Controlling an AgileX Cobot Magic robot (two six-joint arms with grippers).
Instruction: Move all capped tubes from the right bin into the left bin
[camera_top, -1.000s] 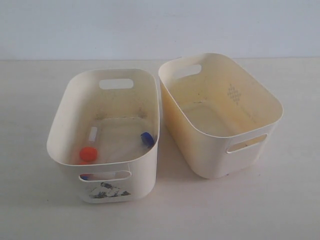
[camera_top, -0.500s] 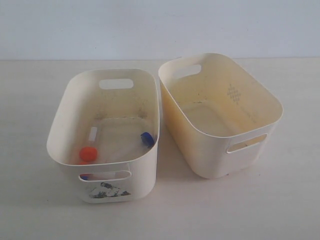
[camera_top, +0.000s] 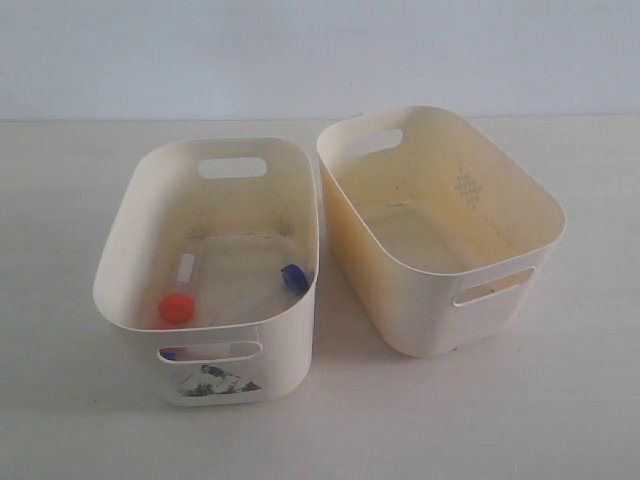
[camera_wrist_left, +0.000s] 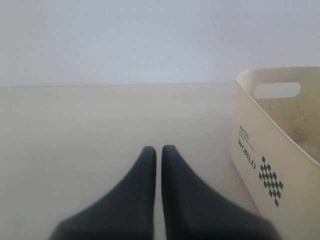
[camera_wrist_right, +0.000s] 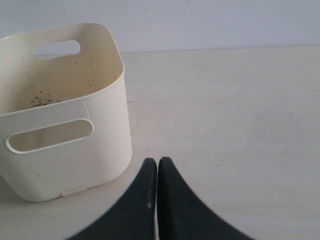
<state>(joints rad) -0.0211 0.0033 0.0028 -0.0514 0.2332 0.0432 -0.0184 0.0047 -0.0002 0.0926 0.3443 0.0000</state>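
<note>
An orange-capped tube (camera_top: 178, 302) lies by the near wall of the left bin (camera_top: 125, 250) and a blue-capped tube (camera_top: 294, 277) lies against its right wall. A coloured glimpse behind the near handle slot may be the third; I cannot tell. The tubes look light, stiff and slick, and likely to roll, so mid-body just below the cap seems the surest hold. The right bin (camera_top: 440, 300), beside it and closer to the worktop's (camera_top: 560, 420) far edge, shows no tube. The left gripper (camera_wrist_left: 158, 148) and right gripper (camera_wrist_right: 157, 161) have jaws closed on nothing. A bin's outer wall (camera_wrist_left: 260, 150) reads "WORLD" beside a dotted diamond. The torn sticker (camera_top: 215, 381) is illegible.
</note>
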